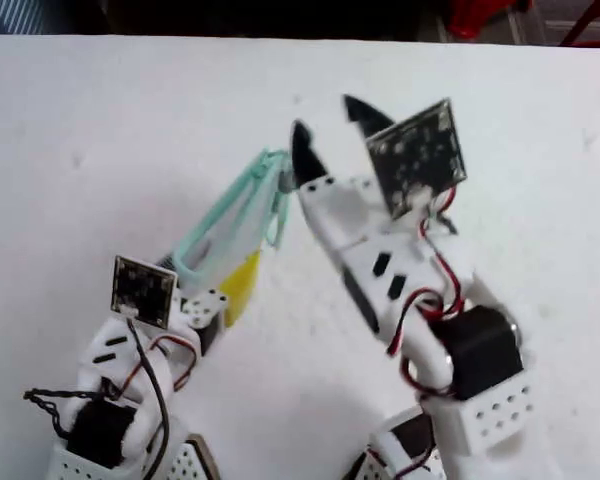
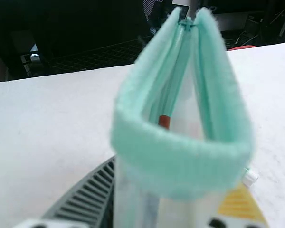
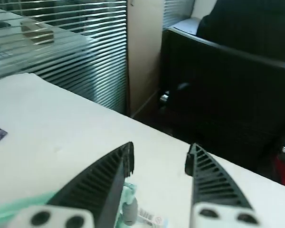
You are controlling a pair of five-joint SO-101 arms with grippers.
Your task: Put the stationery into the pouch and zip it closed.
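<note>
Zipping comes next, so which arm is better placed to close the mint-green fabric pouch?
Probably right: the right gripper is open at the far end of the mint-green fabric pouch, which the left gripper holds.

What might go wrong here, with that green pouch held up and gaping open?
The pouch is pinched at just one end by the left gripper, so a tug on the zip pull may drag it loose. The right gripper, jaws open, might miss that small pull. The pen near the mouth could snag the zip.
</note>
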